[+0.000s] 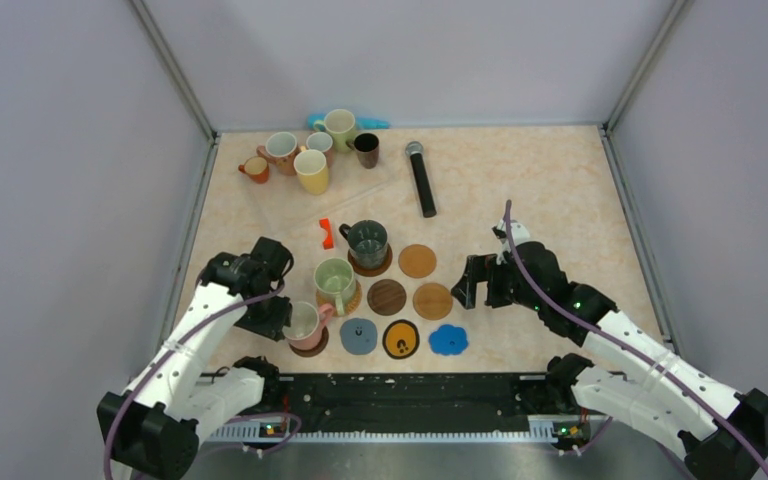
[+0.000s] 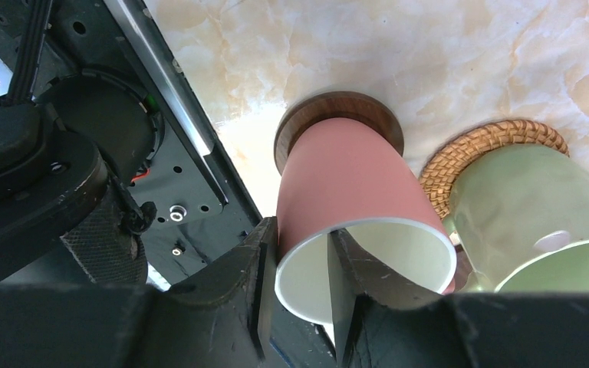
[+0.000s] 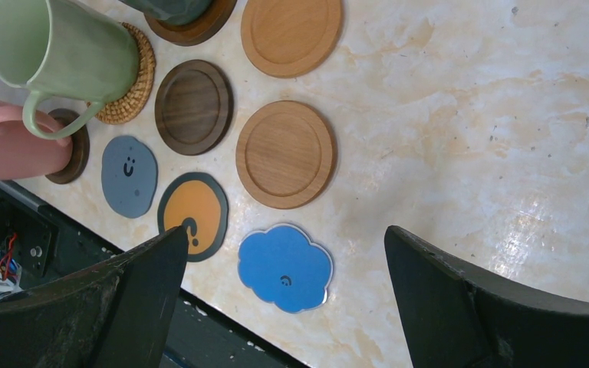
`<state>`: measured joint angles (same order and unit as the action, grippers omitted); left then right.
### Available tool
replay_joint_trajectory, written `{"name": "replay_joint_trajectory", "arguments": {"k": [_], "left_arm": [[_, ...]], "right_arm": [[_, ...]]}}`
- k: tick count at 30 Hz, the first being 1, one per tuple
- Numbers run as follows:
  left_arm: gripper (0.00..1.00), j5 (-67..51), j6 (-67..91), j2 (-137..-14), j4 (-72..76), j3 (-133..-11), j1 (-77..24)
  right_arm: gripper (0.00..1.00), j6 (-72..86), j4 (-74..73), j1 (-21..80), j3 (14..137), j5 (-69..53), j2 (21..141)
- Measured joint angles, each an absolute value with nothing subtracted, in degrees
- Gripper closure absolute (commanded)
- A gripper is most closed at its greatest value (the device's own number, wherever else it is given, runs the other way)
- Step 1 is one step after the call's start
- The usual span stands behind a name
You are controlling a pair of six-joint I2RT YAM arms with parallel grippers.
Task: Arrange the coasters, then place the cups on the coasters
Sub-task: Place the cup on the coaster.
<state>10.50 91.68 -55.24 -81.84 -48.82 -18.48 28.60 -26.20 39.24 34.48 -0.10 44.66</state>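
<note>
Pink cup (image 2: 345,184) sits upright on the dark wood coaster (image 2: 337,103) at the near-left of the table (image 2: 429,61), roughly centred on it as far as the wrist view shows.

My left tool (image 2: 303,238) straddles the rim, one finger outside the wall and one inside. Jaws are parted, with cup interior showing between them, so I judge it slack rather than clamped.

To finish the release cleanly:
- open a bit wider so neither pad drags the wall
- lift straight up along the cup axis, no sideways pull, or the inner finger hooks the rim and tips it
- stay away from the pale green cup (image 2: 521,199) on the rattan coaster (image 2: 460,153), just beside it

My right tool (image 3: 285,234) hangs wide open and holds nothing, above the table by the nearer light wood coaster.
</note>
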Motion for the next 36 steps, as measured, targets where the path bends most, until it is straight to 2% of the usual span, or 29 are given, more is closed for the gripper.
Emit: {"name": "replay_joint_trajectory", "arguments": {"k": [6, 13, 26, 30, 36], "left_arm": [[0.61, 11.0, 91.8, -55.2, -82.5, -50.1, -19.0], [0.49, 11.0, 91.9, -54.1, -82.4, -50.6, -19.7], [0.42, 11.3, 92.0, -51.8, -82.5, -51.9, -20.1], [0.37, 13.6, 91.9, -51.1, -82.5, -53.1, -20.4], [0.36, 19.6, 89.8, -50.8, -80.9, -56.1, -20.5]], "right_arm": [[0.02, 28.6, -26.2, 39.2, 34.5, -0.1, 44.7], [0.01, 28.6, -26.2, 39.2, 34.5, -0.1, 44.7], [0.02, 28.6, -26.2, 39.2, 34.5, -0.1, 44.9], [0.02, 28.6, -26.2, 39.2, 34.5, -0.1, 45.2], [0.02, 28.6, -26.2, 39.2, 34.5, -0.4, 45.8]]}}
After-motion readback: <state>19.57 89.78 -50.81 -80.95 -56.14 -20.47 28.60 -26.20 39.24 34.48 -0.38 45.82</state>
